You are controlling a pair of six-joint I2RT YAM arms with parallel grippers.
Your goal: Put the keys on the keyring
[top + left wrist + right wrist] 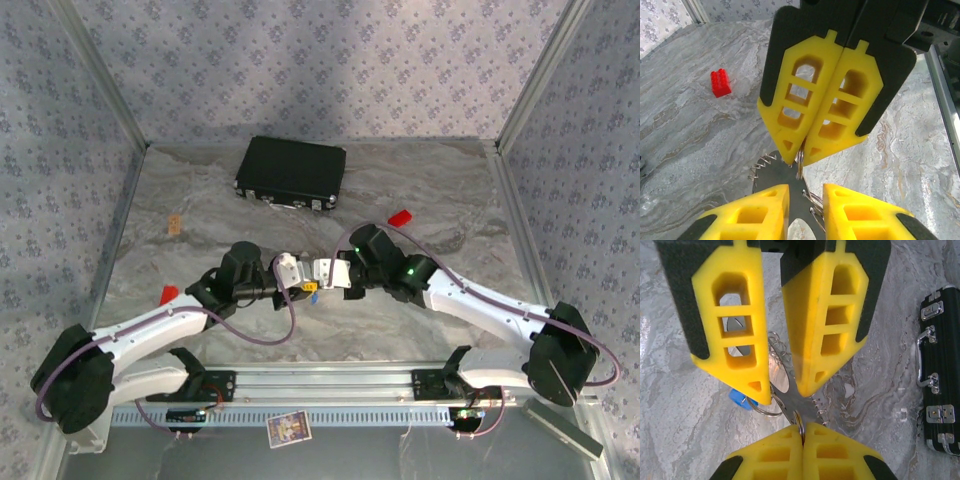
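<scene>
Both grippers meet above the middle of the table. My right gripper (803,427) is shut on a thin silver keyring (800,419), seen edge-on between its yellow fingertips. The keyring (800,167) passes through a dark flat metal piece (790,190) with wire coils along its edge. My left gripper (805,192) is close to that piece, with its jaws a little apart. The blue head of a key (741,399) hangs on a second wire ring (765,411) beside the left gripper (782,390). In the top view the left gripper (303,276) and right gripper (324,272) nearly touch.
A black case (291,172) lies at the back of the table, to the right in the right wrist view (942,370). One red block (168,294) sits left of the left arm, another (400,217) behind the right arm. A small tan piece (175,224) lies far left.
</scene>
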